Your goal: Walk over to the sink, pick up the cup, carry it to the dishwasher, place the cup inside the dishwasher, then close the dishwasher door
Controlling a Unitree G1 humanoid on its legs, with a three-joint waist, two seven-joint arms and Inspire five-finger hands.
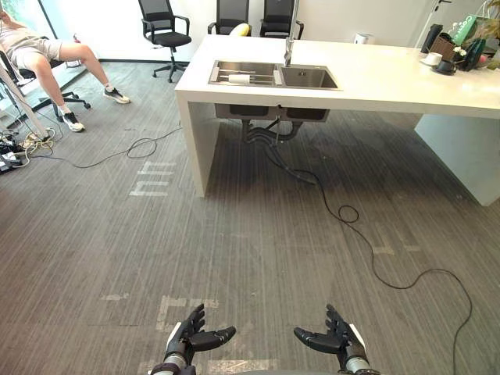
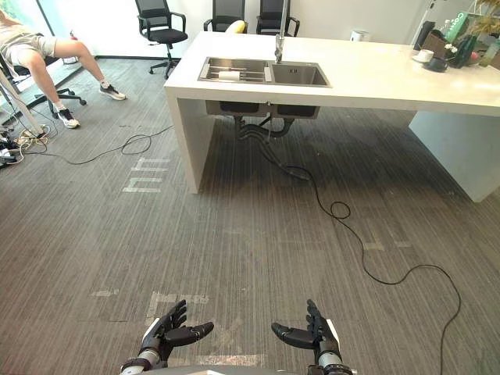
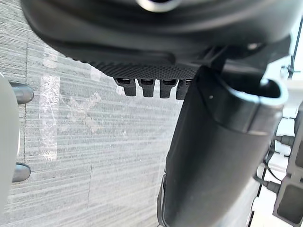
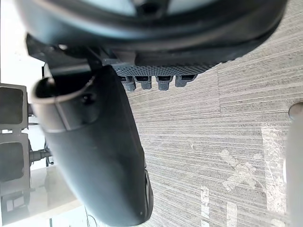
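A white counter island (image 1: 367,82) stands ahead across the carpet, with a steel double sink (image 1: 273,75) and a tap (image 1: 289,47) set in it. In the sink's left basin a white cup (image 1: 240,79) lies on a wire rack. My left hand (image 1: 187,337) and right hand (image 1: 332,337) hang low in front of me, far from the counter. Both are open, with fingers relaxed, thumbs pointing at each other, and nothing in them. In the wrist views the left hand's thumb (image 3: 213,156) and the right hand's thumb (image 4: 94,151) stand over bare carpet.
A person (image 1: 47,53) sits at the far left beside a tangle of cables (image 1: 23,148). Office chairs (image 1: 166,33) stand behind the island. A cup on a saucer (image 1: 432,60) and other items sit at the counter's right end. Tape marks (image 1: 152,180) lie on the floor.
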